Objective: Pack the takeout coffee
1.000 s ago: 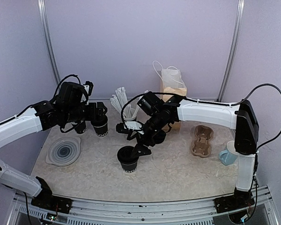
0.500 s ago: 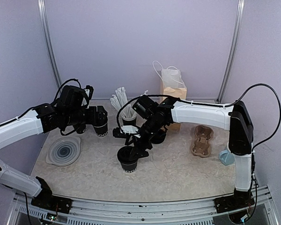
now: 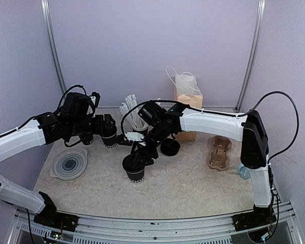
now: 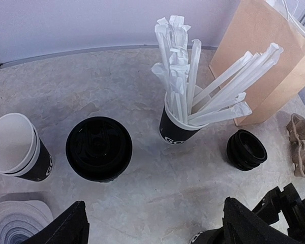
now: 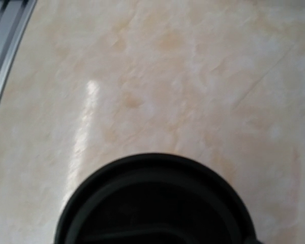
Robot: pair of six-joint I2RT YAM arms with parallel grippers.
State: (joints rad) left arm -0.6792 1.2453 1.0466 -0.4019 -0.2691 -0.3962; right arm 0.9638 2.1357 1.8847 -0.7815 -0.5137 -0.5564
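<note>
The takeout coffee (image 3: 133, 171) is a black cup with a white patterned band and a black lid, standing mid-table. My right gripper (image 3: 143, 151) reaches down over its top and is shut on it. In the right wrist view the black lid (image 5: 153, 203) fills the bottom of the frame and my fingers are hidden. My left gripper (image 3: 114, 134) is open and empty beside a second lidded black cup (image 3: 110, 141). That cup (image 4: 98, 148) lies ahead of the left fingertips (image 4: 66, 229) in the left wrist view.
A stack of white-rimmed cups (image 4: 18, 147) stands at the left. A cup of wrapped straws (image 4: 180, 127), a stack of black lids (image 4: 246, 149) and a brown paper bag (image 3: 188, 109) stand at the back. A pulp cup carrier (image 3: 218, 152) and a pale blue mug (image 3: 245, 171) are at the right. A grey dish (image 3: 68, 163) is at the left.
My right gripper has moved left with the takeout coffee, which now stands further left. My left arm has barely moved.
</note>
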